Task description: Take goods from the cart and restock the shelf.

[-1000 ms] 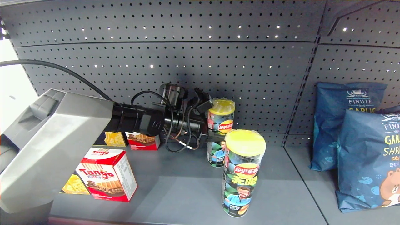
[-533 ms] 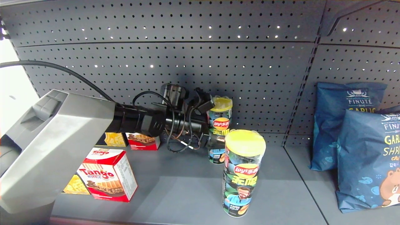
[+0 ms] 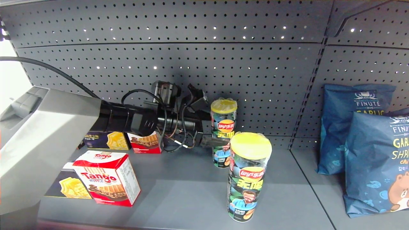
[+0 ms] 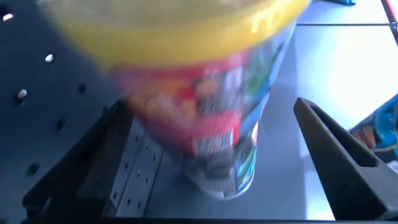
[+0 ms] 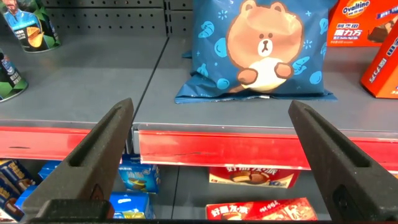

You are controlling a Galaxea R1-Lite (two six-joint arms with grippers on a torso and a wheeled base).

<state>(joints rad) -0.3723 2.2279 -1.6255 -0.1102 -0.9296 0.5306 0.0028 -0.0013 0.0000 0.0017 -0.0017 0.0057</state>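
Two tall chip cans with yellow lids stand upright on the grey shelf point(image 3: 179, 191). The rear can point(image 3: 223, 127) is close to the pegboard and the front can point(image 3: 247, 179) is nearer me. My left gripper point(image 3: 213, 126) comes in from the left at the rear can, open, with one finger point(image 3: 219, 141) crossing in front of it. In the left wrist view that can point(image 4: 205, 93) sits between the spread fingers of the left gripper point(image 4: 210, 106) with gaps on both sides. My right gripper point(image 5: 210, 107) is open and holds nothing, facing a shelf front.
Wafer boxes point(image 3: 108, 179) stand at the shelf's left, under my left arm. Blue snack bags point(image 3: 374, 159) fill the bay to the right. In the right wrist view a blue bear-print bag point(image 5: 261, 50) lies above a red shelf edge point(image 5: 217, 149).
The rear can went from held in the left gripper to standing free on the shelf. The left gripper opened and the arm drew back a little to the left.
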